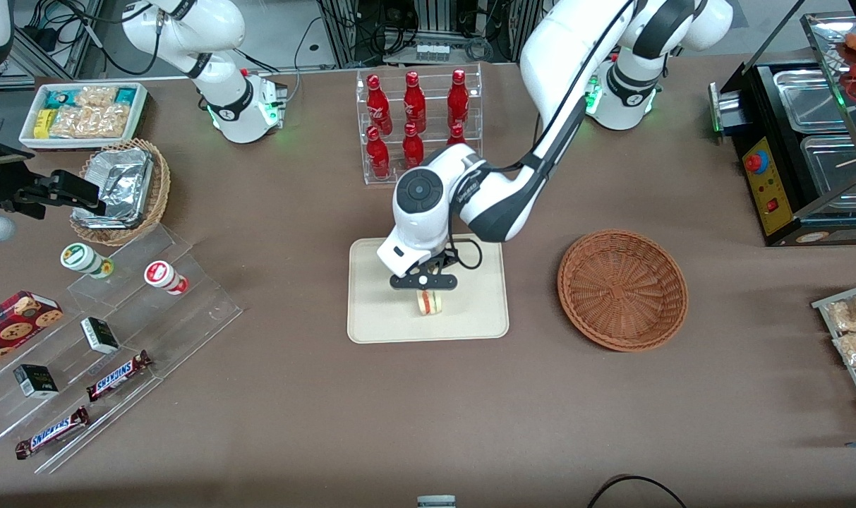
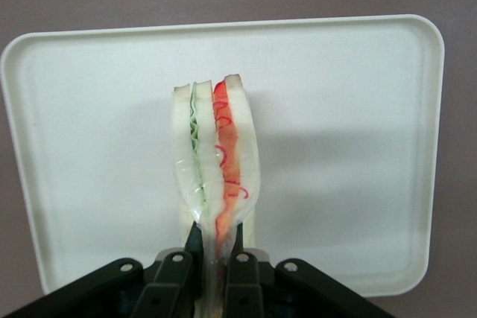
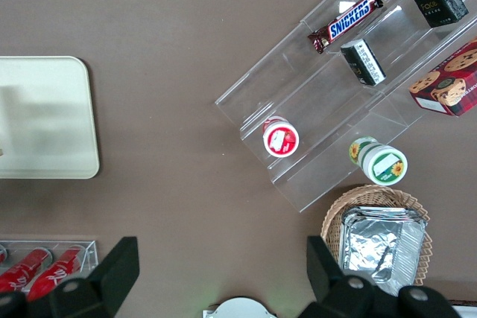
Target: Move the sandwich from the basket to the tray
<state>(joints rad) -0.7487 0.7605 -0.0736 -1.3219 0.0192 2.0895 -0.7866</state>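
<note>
My gripper is positioned over the cream tray, above its middle area. The fingers are clamped narrowly on the wrapped sandwich, pinching it at one end so the bread bulges outward past the pinch. In the wrist view the sandwich extends away from my gripper over the tray; a green filling layer and a red-orange layer show between pale bread slices, and the clear wrap is creased where I hold it. A shadow falls on the tray surface beside the sandwich. I cannot tell whether the sandwich touches the tray or hangs just above it.

The reddish-brown wicker basket sits on the brown table, beside the tray toward the working arm's end, apart from it. Nothing lies in it.

A clear rack of red bottles stands farther from the front camera than the tray. Toward the parked arm's end, a lighter wicker basket with foil trays rests near a clear stepped display carrying two Snickers bars, small dark boxes and two round cups. A white bin of snack packets sits farther from the front camera than that basket.
</note>
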